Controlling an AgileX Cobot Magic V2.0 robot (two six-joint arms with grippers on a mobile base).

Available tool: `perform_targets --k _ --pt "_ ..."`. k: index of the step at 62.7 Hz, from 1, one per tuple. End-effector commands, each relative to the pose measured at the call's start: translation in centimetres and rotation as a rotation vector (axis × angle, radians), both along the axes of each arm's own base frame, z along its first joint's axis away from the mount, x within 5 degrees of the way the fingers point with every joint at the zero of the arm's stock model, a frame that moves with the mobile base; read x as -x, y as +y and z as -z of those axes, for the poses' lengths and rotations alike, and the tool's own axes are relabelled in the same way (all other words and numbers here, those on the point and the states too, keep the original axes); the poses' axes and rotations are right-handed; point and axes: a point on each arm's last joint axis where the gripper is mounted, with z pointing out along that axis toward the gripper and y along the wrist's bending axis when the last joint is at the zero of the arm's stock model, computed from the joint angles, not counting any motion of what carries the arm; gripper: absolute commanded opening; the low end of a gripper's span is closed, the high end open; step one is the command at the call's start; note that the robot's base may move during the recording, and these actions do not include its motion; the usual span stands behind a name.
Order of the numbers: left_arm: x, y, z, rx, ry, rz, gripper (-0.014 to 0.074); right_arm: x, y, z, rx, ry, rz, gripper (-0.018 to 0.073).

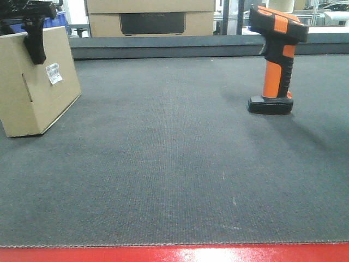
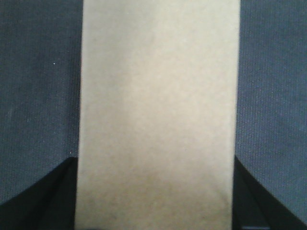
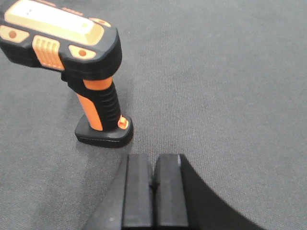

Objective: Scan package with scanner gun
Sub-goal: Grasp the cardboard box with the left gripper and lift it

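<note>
The package (image 1: 32,93) sits at the far left of the tabletop (image 1: 163,164), and the left claw (image 1: 37,52) comes down over its top edge. In the left wrist view a black finger lies flat against each side of the cardboard, so the claw is pinching the package rather than hanging over it. The box looks tipped, as if resting on one lower edge. The face with the white label (image 1: 53,73) and the narrow slot (image 1: 26,87) turns toward the open middle of the tabletop. That makes sense, because the label is what has to be read, and this grip keeps it uncovered and facing the right side.

The scanner gun (image 1: 277,60) stands upright on its flat black base, well apart from the package on the right side. Its orange handle is free all round, so it can be taken from the side. The right claw (image 3: 154,187) is still well away from the scanner gun, with its fingers pressed together and holding nothing. I judge it must spread before it can close on the handle, so the scan itself is not yet begun.
</note>
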Motion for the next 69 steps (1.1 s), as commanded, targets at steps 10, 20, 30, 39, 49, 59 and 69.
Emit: perform_targets --k 10,20,30,39,49,59,69 --pt "0.6 -0.6 -1.2 0.068 -0.010 -0.001 -0.0111 -0.5 0.3 -1.3 -0.003 -0.032 -0.013 -0.0162" --pt "2.1 -2.2 -3.6 0.272 -0.035 -0.001 -0.0111 -1.1 1.9 -3.7 -0.004 -0.078 -0.079 -0.0162" --pt "2.8 -4.4 -5.3 0.371 -0.112 -0.003 -0.0111 -1.2 2.6 -4.4 -0.006 -0.103 -0.109 -0.0161" --pt "2.8 -6.6 -5.3 0.393 -0.137 0.029 -0.0111 -1.6 2.8 -3.7 -0.074 -0.064 -0.091 -0.0161" --pt "2.6 -8.0 -4.6 0.393 -0.119 0.058 -0.0111 -3.0 2.9 -2.2 -0.130 -0.029 -0.059 -0.0161" --pt "2.5 -7.9 -4.3 0.382 -0.111 0.058 -0.0111 -4.2 2.3 0.5 -0.196 -0.162 0.036 -0.0161" --pt "2.5 -7.9 -4.3 0.377 -0.109 0.059 -0.0111 -3.7 1.9 3.5 -0.176 -0.171 0.071 -0.0161"
